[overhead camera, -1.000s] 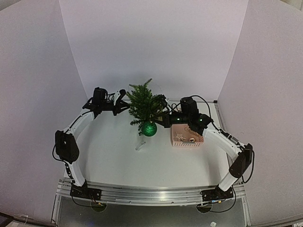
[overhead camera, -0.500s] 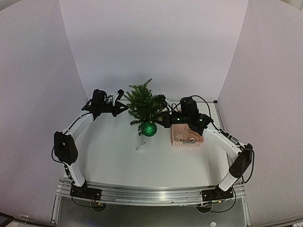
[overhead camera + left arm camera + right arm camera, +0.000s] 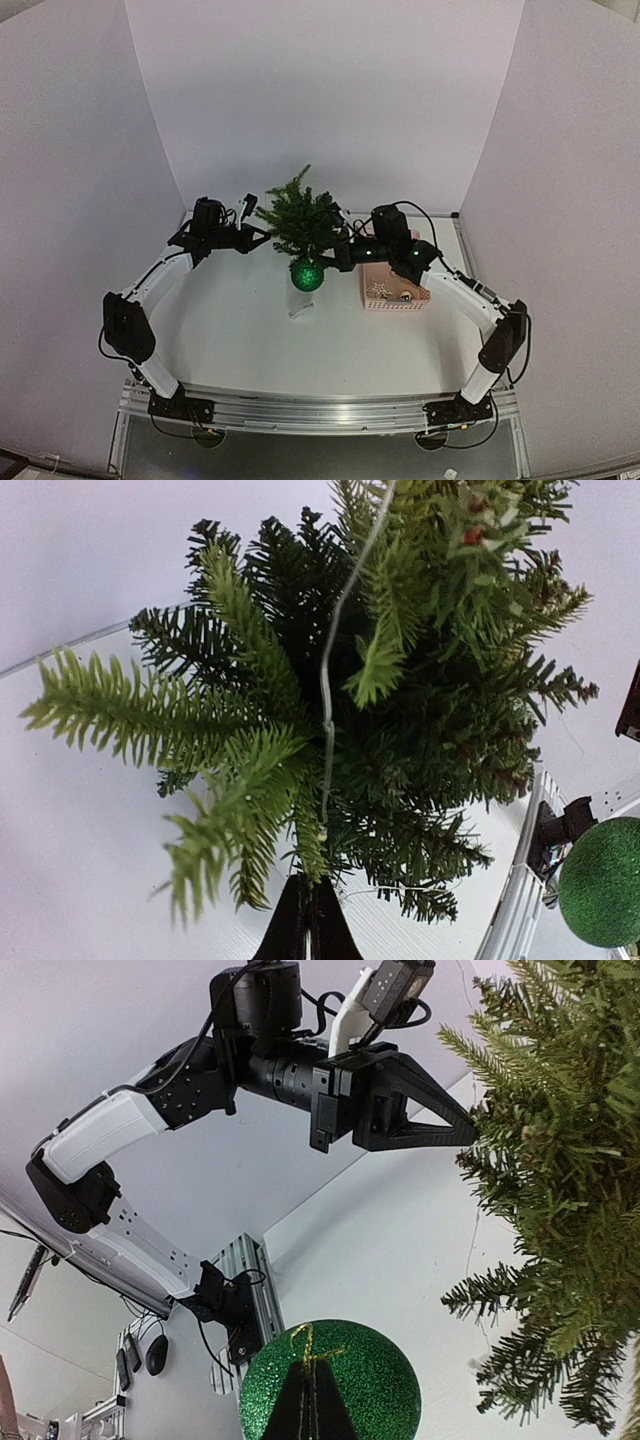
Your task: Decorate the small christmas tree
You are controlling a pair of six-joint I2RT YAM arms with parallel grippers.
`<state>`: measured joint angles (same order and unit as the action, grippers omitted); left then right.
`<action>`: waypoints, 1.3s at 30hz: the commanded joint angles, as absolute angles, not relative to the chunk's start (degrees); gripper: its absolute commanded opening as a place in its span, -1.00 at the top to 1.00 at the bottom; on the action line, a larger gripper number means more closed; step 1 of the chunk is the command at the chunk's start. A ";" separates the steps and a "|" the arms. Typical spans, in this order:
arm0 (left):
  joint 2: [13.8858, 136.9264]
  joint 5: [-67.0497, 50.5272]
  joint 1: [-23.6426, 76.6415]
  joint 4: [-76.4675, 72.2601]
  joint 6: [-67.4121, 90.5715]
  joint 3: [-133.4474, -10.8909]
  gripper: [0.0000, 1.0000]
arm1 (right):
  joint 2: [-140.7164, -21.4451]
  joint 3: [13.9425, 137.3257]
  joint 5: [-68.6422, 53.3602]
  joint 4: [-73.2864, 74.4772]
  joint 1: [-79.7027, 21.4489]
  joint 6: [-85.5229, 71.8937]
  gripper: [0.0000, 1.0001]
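Pale lilac walls close off three sides of a white tabletop. The small christmas tree is at the middle of the far side, between the two arms, with its top leaning a little to the left in the overhead view.

The left pincer is fully closed, its black fingers meeting in a point that touches the outer needles on the tree's left side. From its own camera, twigs reach right down to the fingertips. Whether a twig is caught between them I cannot tell. A thin, pale thread runs down through the branches just above those tips.

The right pincer is also closed tight. It pinches the gold loop on top of a green glitter ball, which it holds clear of the tree's lower front branches.

A pink basket sits on the tabletop to the right of the ball, partly under the right arm. It holds a few small pieces too small to make out.
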<state>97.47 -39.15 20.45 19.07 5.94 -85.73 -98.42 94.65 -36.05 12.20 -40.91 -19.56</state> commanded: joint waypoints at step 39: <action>70.98 -50.27 21.97 6.65 -3.46 -62.82 -0.32 | -110.38 104.89 -28.23 8.10 -48.74 -15.34 1.00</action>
<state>73.43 -45.24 21.87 11.62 3.09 -65.64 -108.30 101.94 -31.83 11.54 -47.60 -17.54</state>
